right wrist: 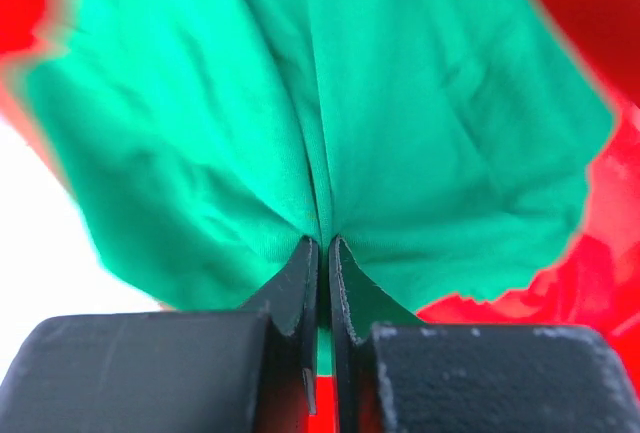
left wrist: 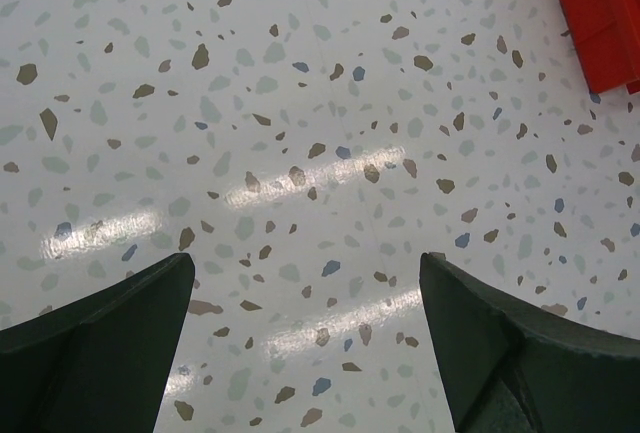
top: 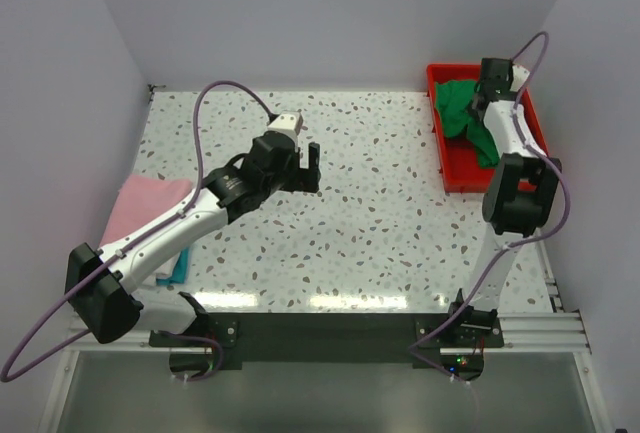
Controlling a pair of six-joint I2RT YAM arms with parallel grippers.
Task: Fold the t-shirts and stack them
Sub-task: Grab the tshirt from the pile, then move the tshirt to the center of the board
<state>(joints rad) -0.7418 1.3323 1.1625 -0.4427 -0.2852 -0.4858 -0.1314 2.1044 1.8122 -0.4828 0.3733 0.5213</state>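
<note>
The bright green t-shirt lies crumpled in the red plastic tray at the back right. My right gripper reaches into the tray and is shut on a pinch of the green t-shirt; in the right wrist view the fingers squeeze a fold of green cloth at the gripper. A folded pink t-shirt lies at the left edge, partly under my left arm. My left gripper hovers open and empty over the bare table, and it also shows in the left wrist view. No red t-shirt is clearly seen.
A teal cloth edge peeks out under the pink t-shirt by the left arm. The tray's corner shows at the top right of the left wrist view. White walls enclose the speckled table.
</note>
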